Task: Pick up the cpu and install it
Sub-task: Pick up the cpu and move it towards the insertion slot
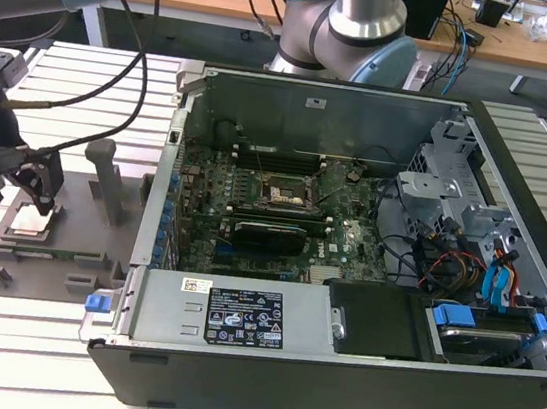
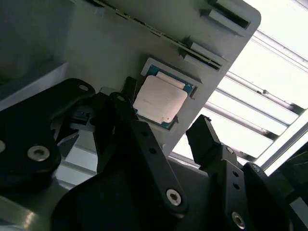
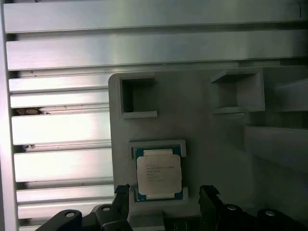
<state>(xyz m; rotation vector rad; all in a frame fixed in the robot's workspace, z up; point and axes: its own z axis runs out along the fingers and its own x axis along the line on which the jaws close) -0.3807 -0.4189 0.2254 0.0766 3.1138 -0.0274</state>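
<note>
Progress: early stage by my reading; the chip has not been lifted and nothing is installed.
Cpu: the cpu lies flat in its shallow pocket, silver top up, on the grey tray.
Tray position: on the slatted metal table, outside the open computer case, at about 9 o'clock of it in the exterior view.
Gripper: the gripper hangs directly over the chip, just above the tray.
Fingers: the black fingers are spread apart with the chip between them, gripping nothing.
Contact: in the first wrist view a strip of tray shows between each fingertip and the chip's edges, so they look apart. In the second wrist view one tip sits close to the pocket's edge, and I cannot tell if it touches.
Socket: the black socket frame is in the middle of the motherboard inside the case, well apart from the tray at about 3 o'clock of it in the exterior view. No silver top shows in it.
Done: the gripper is lined up over the chip, jaws straddling it.
Left: the grasp, the lift, the carry to the socket and the seating all appear outstanding.
</note>
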